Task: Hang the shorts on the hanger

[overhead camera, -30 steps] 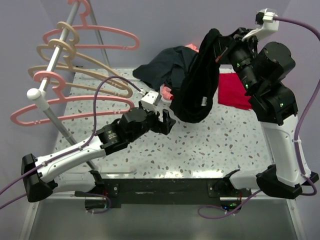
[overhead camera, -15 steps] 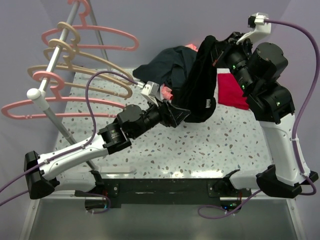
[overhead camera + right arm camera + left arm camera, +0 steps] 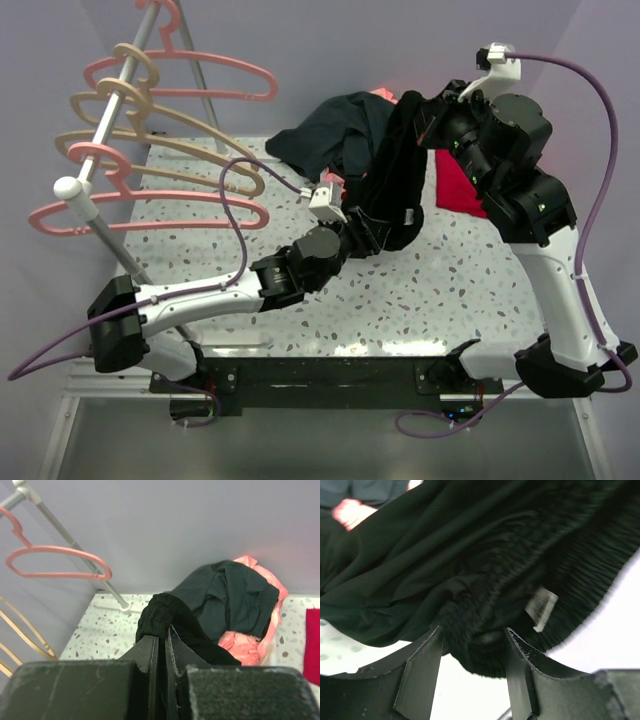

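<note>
**Shorts hung from right claw; left claw at waistband**

- Top view: the shorts hang in a long drape from the right gripper, toward 1 o'clock of the table. Their lower end hangs above the surface.
- The right wrist view shows the right gripper's fingers pinched tight on a bunched black edge.
- The left gripper comes in from 7 o'clock of the drape. Its fingers are spread, with the ribbed elastic waistband bulging between them and not yet pinched. A white label sits just to the 2 o'clock side.
- The hanger is on the rail at 10 o'clock, well apart from both claws.
- Handling, judged: the fabric is light, limp and folds on itself, so it gives no stiffness to push against. The gathered waistband is the thickest and grippiest part. Holding it at two spread points should open the garment enough to drape over a hanger arm.
- Risk: a shallow pinch could slip off the fabric.
</note>
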Robot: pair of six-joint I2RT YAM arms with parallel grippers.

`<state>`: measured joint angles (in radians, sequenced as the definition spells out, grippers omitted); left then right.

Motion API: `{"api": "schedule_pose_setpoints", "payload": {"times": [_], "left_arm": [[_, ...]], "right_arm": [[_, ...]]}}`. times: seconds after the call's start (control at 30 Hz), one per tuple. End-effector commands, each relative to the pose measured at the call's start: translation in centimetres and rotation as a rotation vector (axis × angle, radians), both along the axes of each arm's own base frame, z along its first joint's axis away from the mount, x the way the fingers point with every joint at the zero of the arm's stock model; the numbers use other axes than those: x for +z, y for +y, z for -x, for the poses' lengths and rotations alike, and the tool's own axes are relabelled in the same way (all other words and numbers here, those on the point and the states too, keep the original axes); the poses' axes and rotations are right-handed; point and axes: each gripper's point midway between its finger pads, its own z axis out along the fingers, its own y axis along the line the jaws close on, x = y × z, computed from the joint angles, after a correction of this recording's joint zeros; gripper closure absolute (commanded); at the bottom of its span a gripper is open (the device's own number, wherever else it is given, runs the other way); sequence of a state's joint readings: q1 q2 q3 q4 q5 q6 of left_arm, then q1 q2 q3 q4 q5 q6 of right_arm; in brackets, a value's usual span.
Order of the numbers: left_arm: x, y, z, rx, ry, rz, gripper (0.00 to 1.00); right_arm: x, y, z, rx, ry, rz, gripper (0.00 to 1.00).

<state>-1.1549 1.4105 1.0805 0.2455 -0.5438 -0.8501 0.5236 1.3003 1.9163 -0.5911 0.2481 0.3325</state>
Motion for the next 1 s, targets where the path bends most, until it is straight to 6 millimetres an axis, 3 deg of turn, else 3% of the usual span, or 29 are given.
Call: {"api": "schedule_pose_setpoints", "payload": {"times": [0.0, 0.07, 0.1, 0.13, 0.3, 0.37, 0.43, 0.5, 0.53, 0.6, 0.63, 0.8, 0.87, 0.97], "left_arm": [[1.0, 0.0, -1.6, 0.11, -0.028, 0.056, 0.49], [1.6, 0.2, -1.7, 0.116, -0.051, 0.049, 0.72], [1.9, 0.5, -1.8, 0.123, -0.063, 0.036, 0.94], [2.6, 1.3, -1.6, 0.13, -0.075, 0.016, 1.0], [9.5, 5.3, -0.3, 0.108, -0.229, -0.174, 1.0], [10.7, 7.3, 0.2, 0.112, -0.258, -0.258, 1.0], [13.3, 9.6, 0.8, 0.122, -0.295, -0.294, 1.0], [15.2, 10.9, 0.9, 0.142, -0.32, -0.313, 1.0], [17.1, 11.5, 1.1, 0.148, -0.353, -0.325, 1.0], [18.2, 11.4, 0.9, 0.148, -0.369, -0.356, 1.0], [19.8, 12.0, 1.0, 0.151, -0.384, -0.363, 1.0], [21.5, 11.2, 1.0, 0.122, -0.402, -0.398, 1.0], [21.5, 10.9, 1.1, 0.109, -0.396, -0.397, 1.0], [18.5, 9.1, 1.0, 0.058, -0.345, -0.426, 1.0]], "right_arm": [[2.8, -1.8, 2.3, -0.026, -0.082, -0.063, 1.0], [2.5, -3.0, 2.7, -0.073, -0.079, -0.044, 1.0], [2.5, -3.9, 2.9, -0.11, -0.078, -0.035, 1.0], [2.3, -4.8, 3.1, -0.146, -0.074, -0.002, 1.0], [1.7, -12.9, 5.6, -0.501, -0.058, 0.094, 1.0], [1.0, -14.4, 6.9, -0.548, -0.054, 0.121, 1.0], [0.7, -14.6, 7.5, -0.536, -0.056, 0.114, 1.0], [1.4, -14.8, 8.6, -0.516, -0.076, 0.083, 1.0], [2.2, -15.1, 9.2, -0.511, -0.093, 0.064, 1.0], [3.1, -15.3, 10.0, -0.499, -0.114, 0.045, 1.0], [4.2, -15.5, 10.6, -0.49, -0.137, 0.022, 1.0], [5.3, -14.9, 11.3, -0.435, -0.146, 0.004, 1.0], [4.3, -14.1, 10.4, -0.412, -0.121, 0.024, 1.0], [0.3, -12.3, 7.6, -0.395, -0.009, 0.115, 1.0]]}}
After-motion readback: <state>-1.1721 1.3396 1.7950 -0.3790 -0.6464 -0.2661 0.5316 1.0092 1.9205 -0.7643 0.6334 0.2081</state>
